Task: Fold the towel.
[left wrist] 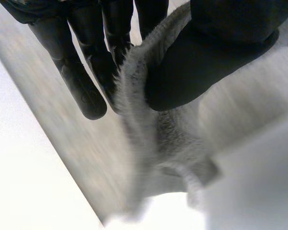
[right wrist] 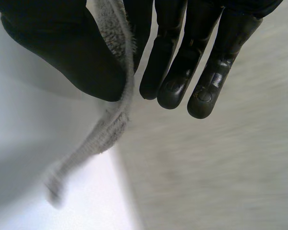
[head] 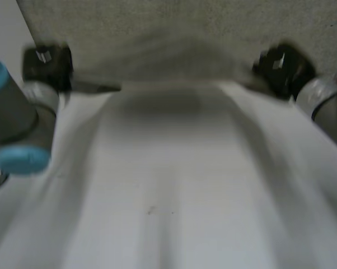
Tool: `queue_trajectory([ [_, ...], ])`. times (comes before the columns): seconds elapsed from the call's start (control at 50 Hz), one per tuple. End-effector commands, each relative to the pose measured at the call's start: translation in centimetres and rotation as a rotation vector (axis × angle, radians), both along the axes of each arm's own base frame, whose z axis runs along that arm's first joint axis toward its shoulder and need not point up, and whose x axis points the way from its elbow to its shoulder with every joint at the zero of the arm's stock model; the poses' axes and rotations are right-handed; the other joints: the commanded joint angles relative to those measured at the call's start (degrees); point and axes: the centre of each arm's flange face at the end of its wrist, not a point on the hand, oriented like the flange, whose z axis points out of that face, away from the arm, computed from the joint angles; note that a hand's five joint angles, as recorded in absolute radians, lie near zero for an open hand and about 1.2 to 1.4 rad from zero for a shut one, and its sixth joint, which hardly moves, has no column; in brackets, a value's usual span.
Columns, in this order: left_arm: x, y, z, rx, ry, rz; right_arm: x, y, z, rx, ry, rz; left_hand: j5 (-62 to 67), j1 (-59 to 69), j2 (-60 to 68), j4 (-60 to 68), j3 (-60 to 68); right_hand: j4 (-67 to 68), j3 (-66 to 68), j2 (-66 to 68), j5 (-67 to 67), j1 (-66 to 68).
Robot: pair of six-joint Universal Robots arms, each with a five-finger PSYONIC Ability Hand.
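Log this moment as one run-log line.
left hand: pinching towel edge | right hand: pinching towel edge | towel: spread between both hands over table

Dim, soft light; broad grey shadow beneath the towel (head: pixel 174 39) on the table (head: pixel 174 196)

The towel (head: pixel 185 33) is wholly below the upper edge of the head view (it hides whatever lies behind it). There the fingers of the left robot hand (head: pixel 45 64) and right robot hand (head: pixel 280 67) cannot be told. Both arms are cut off at the sides.
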Motion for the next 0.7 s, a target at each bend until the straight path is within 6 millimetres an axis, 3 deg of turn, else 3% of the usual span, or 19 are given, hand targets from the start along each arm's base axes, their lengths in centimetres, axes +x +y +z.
queue_trajectory([
  [0.02, 0.7, 2.9, -9.5, 0.198, -0.133, -0.021, -0.3, 2.9, -10.2, 0.382, 0.072, 0.09, 10.4, 10.8, 10.2, 10.2, 10.3, 11.5, 11.9, 12.5, 13.3, 24.5],
  [0.1, 1.4, 3.7, -11.7, 0.263, -0.201, -0.013, -0.5, 3.9, -12.0, 0.463, 0.066, 0.09, 10.4, 10.8, 10.2, 10.2, 10.3, 11.5, 11.9, 12.5, 13.3, 24.5],
  [0.18, 2.0, 4.0, -12.0, 0.28, -0.212, 0.0, -1.0, 4.7, -13.1, 0.535, 0.045, 0.066, 10.4, 10.8, 10.2, 10.2, 10.3, 11.4, 11.7, 12.3, 13.2, 24.4],
  [0.2, 2.1, 4.1, -11.9, 0.279, -0.209, 0.003, -1.2, 4.8, -13.2, 0.559, 0.018, 0.046, 10.4, 10.8, 10.2, 10.2, 10.3, 3.7, 4.1, 4.7, 5.5, 16.7],
  [0.26, 2.3, 4.3, -11.0, 0.26, -0.204, 0.007, -1.5, 4.6, -13.1, 0.589, -0.03, 0.02, 10.4, 10.8, 10.2, 10.2, 10.3, -0.9, -0.5, 0.1, 0.9, 12.1],
  [0.4, 2.5, 4.6, -9.8, 0.23, -0.194, 0.014, -4.1, 3.0, -12.8, 0.75, -0.396, -0.156, 10.4, 10.8, 10.2, 10.2, 10.3, -11.8, -11.5, -10.9, -10.0, 1.2],
  [0.58, 2.5, 4.8, -9.2, 0.216, -0.188, 0.013, -5.3, 2.6, -13.7, 0.739, -0.493, -0.217, 10.4, 10.8, 10.2, 10.2, 10.3, -19.9, -19.5, -18.9, -18.1, -6.9],
  [0.64, 2.6, 4.8, -9.3, 0.22, -0.189, 0.016, -5.5, 2.8, -14.1, 0.734, -0.486, -0.24, 10.4, 10.8, 10.2, 10.2, 10.3, -14.7, -14.3, -13.7, -12.9, -1.7],
  [0.68, 2.6, 4.8, -9.4, 0.223, -0.19, 0.017, -5.9, 2.6, -14.0, 0.713, -0.484, -0.271, 10.4, 10.8, 10.2, 10.2, 10.3, 11.4, 11.7, 12.3, 13.2, 24.4],
  [0.7, 2.6, 4.9, -9.5, 0.227, -0.191, 0.017, -5.9, 2.6, -14.0, 0.713, -0.484, -0.271, 10.4, 10.8, 10.2, 10.2, 10.3, 11.5, 11.8, 12.4, 13.3, 24.5],
])
